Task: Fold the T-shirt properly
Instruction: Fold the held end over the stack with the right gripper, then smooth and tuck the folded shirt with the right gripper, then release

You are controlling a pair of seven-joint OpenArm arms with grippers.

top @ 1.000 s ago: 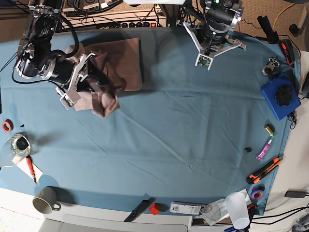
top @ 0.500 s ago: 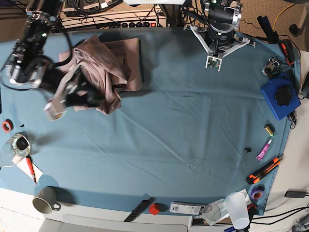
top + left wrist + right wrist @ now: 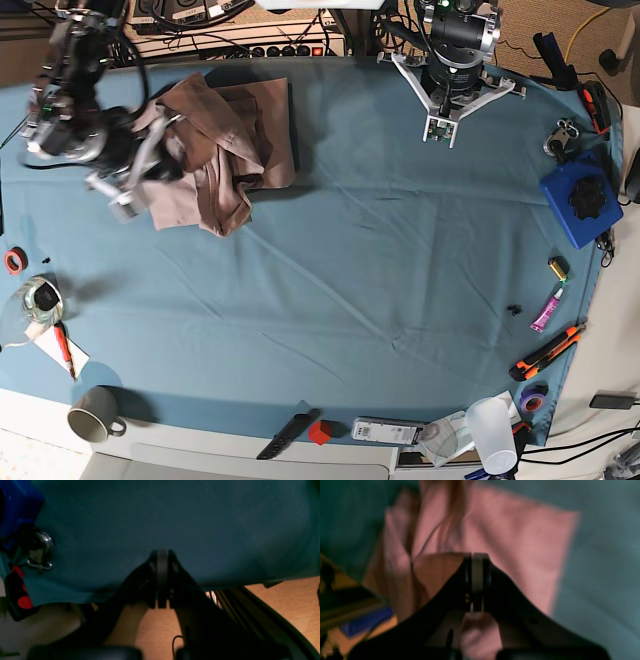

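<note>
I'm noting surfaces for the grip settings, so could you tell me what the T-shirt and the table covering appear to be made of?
The T-shirt: soft woven or knit fabric, likely cotton, matte dusty pink; it bunches into loose folds and wrinkles. The table cloth: thin matte blue-teal textile, judging by its shallow creases and its edge draping over the table.

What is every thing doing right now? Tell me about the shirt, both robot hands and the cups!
T-shirt: bunched and partly folded, lying on the table cloth.
Right gripper: shut, over the shirt; whether it pinches any fabric can't be told.
Left gripper: shut, empty, by the table's far edge.
Grey mug: upright.
Clear plastic cup: lying tipped at the table's edge.
</note>
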